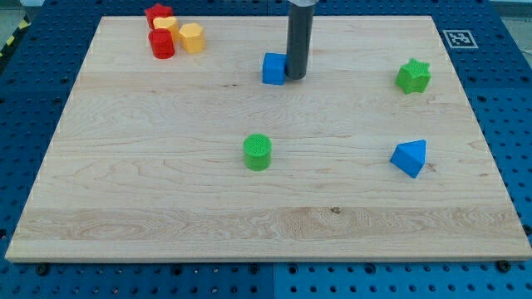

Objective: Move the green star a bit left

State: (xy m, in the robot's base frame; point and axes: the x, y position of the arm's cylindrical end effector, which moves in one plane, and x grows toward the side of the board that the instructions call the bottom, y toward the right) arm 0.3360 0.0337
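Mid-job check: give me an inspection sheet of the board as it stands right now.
Surface: wooden board, flat, on a blue pegboard bench.
Job's things: green star near the view's right edge, standing alone.
Clutter: blue cube; green cylinder; blue wedge-like block; red and yellow blocks bunched at the view's top left.
Grippers: none; my tip sits against the blue cube's right side, far left of the green star.
Cables: nothing seen.
Surroundings: a printed marker tag off the board's top right corner.
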